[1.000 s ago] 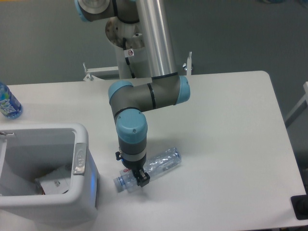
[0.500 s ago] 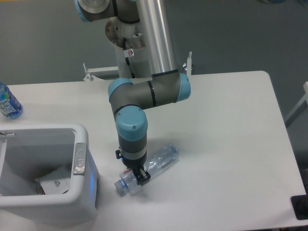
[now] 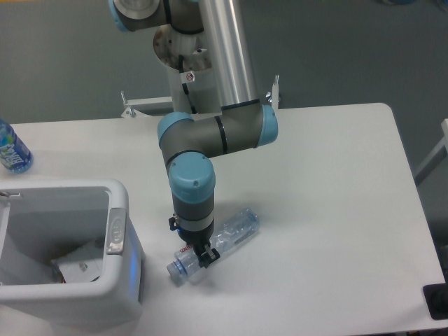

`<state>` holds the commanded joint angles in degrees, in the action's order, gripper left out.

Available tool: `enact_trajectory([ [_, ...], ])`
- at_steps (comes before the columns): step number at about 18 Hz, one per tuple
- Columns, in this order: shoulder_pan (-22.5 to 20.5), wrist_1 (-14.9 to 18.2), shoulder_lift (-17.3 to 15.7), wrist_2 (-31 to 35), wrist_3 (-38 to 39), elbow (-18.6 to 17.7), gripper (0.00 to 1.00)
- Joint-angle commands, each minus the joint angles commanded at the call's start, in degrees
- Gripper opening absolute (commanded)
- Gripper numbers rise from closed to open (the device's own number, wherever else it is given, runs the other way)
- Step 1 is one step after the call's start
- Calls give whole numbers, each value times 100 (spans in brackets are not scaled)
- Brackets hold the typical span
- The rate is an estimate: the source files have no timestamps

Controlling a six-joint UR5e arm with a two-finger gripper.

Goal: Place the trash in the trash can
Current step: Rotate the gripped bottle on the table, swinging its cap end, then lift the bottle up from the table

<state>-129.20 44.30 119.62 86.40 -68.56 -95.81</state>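
Fixed camera, looking down on the bench (image 3: 329,182) from the front.

Arm: one grey arm with blue joint caps reaches down from the rear mount and points its wrist straight at the bench surface. The end effector (image 3: 201,257) sits low over the near-centre of the bench, its two dark fingers closed across the neck end of the crushed bottle (image 3: 222,240), one finger on each side of it.

Crushed bottle: clear plastic, lying on its side, white cap toward the lower left, body running up to the right. A patch of red lettering shows beside the fingers. Whether it rests on the bench or is lifted just clear cannot be told.

Trash can (image 3: 115,280): white, boxy, rounded corners, at the lower left, just left of the bottle's cap end and apart from it. A grey oval latch (image 3: 115,232) sits on its right rim. Whitish crumpled material (image 3: 77,262) lies inside at the bottom.

Blue-labelled bottle (image 3: 11,150): at the far left edge, well apart from the arm.
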Motion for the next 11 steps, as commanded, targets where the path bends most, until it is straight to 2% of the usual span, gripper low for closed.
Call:
enact_trajectory([
  [3,-184,-17,-211,-79,246,106,56],
  [5,-360,-44,-386,-376,474,254,56],
  [7,-501,-87,-632,-737,1000,448,56],
  [11,-878,-474,-1063,-1360,2213,852,56],
])
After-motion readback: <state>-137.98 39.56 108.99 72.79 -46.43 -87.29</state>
